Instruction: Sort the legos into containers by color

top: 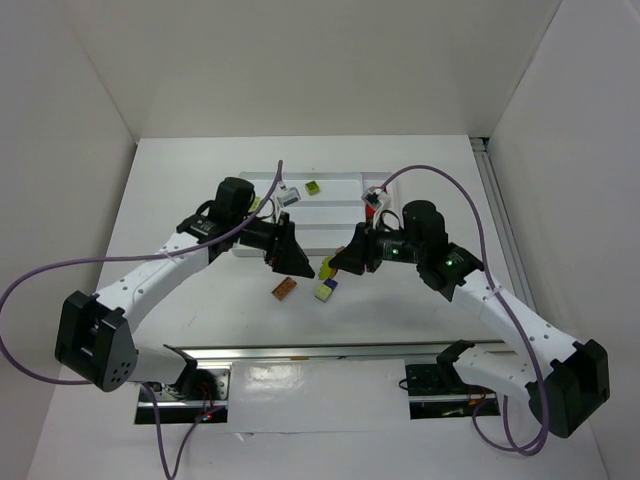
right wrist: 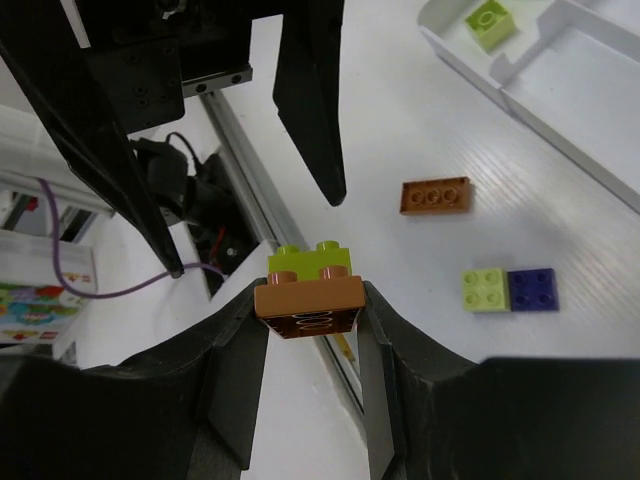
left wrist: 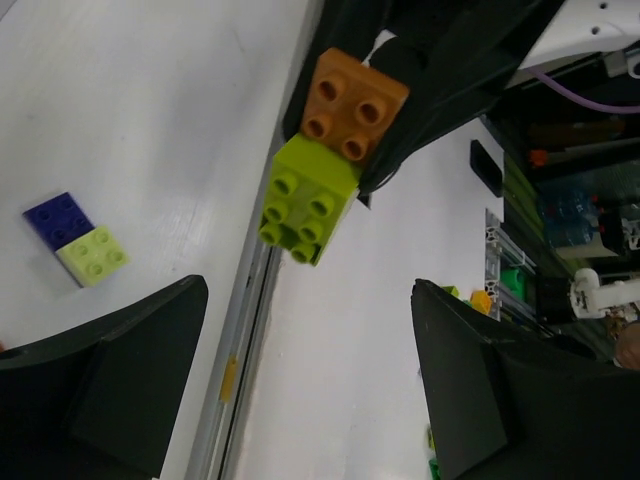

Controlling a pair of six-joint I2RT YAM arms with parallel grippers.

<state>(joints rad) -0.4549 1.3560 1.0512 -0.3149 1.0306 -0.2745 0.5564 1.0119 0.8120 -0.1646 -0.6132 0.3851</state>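
- The left gripper (top: 293,262) hangs over the table (top: 200,180) just in front of the near edge of the white tray (top: 330,232). Its jaws are spread wide with nothing between them.
- A brown-orange flat brick (top: 284,288) with three studs lies on the table near the left gripper, outside the tray.
- A lone lime brick (top: 313,187) sits inside the tray near its far edge; which compartment it is in cannot be told.
- A lime two-by-two brick (right wrist: 484,289) and a purple two-by-two brick (right wrist: 532,289) lie side by side, touching, on the table in front of the tray.
- A brown-orange square brick (right wrist: 308,305) and a lime stacked brick (right wrist: 312,258) are stuck together and held up off the table between the two grippers.
- The right gripper (right wrist: 310,312) is clamped narrow on the brown-orange square brick, one finger pressed against each side, facing the left gripper's open tips.
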